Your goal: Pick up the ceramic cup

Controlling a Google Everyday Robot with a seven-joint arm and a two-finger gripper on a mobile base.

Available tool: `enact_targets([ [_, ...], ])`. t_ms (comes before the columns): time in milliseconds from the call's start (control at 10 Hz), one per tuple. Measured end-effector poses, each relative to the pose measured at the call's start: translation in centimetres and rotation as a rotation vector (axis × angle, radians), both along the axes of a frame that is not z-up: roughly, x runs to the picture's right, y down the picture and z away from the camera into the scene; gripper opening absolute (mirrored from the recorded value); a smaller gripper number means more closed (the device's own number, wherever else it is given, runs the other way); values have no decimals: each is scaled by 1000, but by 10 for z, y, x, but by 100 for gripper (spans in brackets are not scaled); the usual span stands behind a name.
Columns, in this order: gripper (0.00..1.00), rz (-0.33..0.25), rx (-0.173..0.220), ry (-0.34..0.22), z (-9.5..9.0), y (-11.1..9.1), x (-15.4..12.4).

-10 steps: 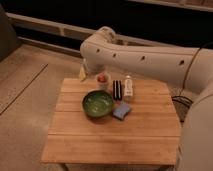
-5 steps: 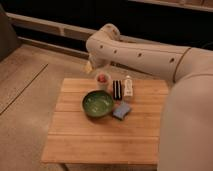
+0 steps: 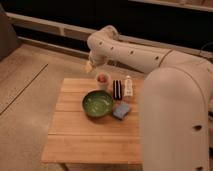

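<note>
The ceramic cup (image 3: 102, 80) is small and pale with red-orange inside. It stands upright near the far edge of the wooden table (image 3: 90, 140), just behind the green bowl (image 3: 98, 103). My gripper (image 3: 90, 66) hangs from the white arm above the table's far edge, a little left of and behind the cup, apart from it. It holds nothing that I can see.
A black object (image 3: 117, 89) and a small white bottle (image 3: 128, 86) stand right of the cup. A blue sponge (image 3: 121, 111) lies right of the bowl. My white arm (image 3: 170, 100) covers the table's right side. A dark wall runs behind.
The arm has swung in and fills more of the right side. The gripper has shifted slightly right and back, nearer the cup. The objects on the table have not moved.
</note>
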State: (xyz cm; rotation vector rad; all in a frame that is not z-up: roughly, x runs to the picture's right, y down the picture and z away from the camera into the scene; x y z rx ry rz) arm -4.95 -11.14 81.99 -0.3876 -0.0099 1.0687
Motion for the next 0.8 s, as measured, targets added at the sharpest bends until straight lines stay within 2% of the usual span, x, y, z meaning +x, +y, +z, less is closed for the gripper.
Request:
enact_targets([
  [100,65,18,-43,1,8,12,2],
  [600,65,66,-200,44,37,51,26],
  [800,65,68,-210,47,38,53,29],
])
